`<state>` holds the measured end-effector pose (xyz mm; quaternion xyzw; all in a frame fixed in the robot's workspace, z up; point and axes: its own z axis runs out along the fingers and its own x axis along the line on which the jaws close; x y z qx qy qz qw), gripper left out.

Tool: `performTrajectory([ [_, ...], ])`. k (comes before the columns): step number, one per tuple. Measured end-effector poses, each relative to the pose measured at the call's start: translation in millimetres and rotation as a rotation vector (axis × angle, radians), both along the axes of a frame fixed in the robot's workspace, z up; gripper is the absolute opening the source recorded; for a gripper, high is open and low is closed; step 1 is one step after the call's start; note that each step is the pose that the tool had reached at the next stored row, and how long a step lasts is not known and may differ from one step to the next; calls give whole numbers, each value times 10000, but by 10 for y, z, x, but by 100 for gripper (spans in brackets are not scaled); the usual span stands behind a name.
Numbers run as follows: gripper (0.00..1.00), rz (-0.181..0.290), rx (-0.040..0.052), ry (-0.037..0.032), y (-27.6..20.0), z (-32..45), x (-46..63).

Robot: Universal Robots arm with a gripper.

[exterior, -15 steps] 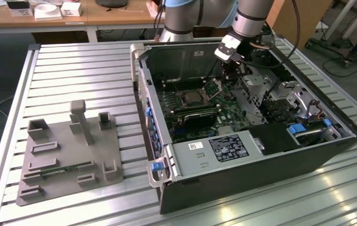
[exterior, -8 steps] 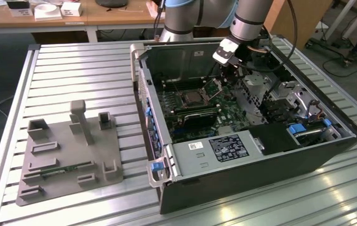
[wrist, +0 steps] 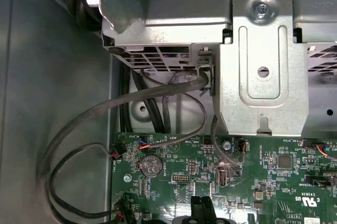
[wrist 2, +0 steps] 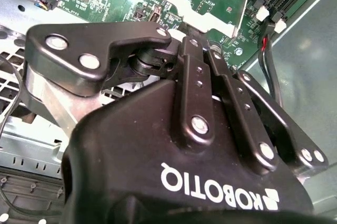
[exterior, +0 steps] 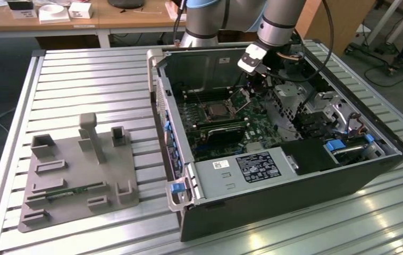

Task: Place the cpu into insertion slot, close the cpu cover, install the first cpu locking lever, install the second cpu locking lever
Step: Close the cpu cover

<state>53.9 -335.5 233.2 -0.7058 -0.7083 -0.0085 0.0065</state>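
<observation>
- A black, link-fingered end effector (exterior: 253, 81) on a grey robot arm (exterior: 283, 21) is reaching into an open black tower computer case (exterior: 273, 210). The case is lying on a slatted metal desk (exterior: 88, 79), and the tool is hanging just beside the square, silver-rimmed insertion slot (exterior: 203, 106).
- The small square, silvery-topped cpu (exterior: 219, 110) is lying flat inside that slot, so the seating step is looking done.
- The thin silvery cpu cover (exterior: 242, 99) is standing tilted up at the slot's edge, leaving the chip exposed. In the second wrist view the fingertips (wrist 2: 185, 39) are meeting its free edge, apparently to work the plate.
- In the first wrist view the fingers (wrist: 197, 208) are looking pressed together, with barely a slit between them. Whether the plate is nipped there cannot be told.
- White lettering (wrist 2: 216, 192) is running across the tool's housing.
- A black printed label (exterior: 258, 166) is sitting on a grey metal cage (exterior: 223, 178) near the slot.
- Fine white print is dotting the green circuit board (wrist: 274, 182) around the slot.
</observation>
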Motion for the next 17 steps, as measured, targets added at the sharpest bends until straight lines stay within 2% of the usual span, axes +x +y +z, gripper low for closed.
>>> performTrajectory([
  [17, 10, 0, 2, 0, 0, 37, -8],
])
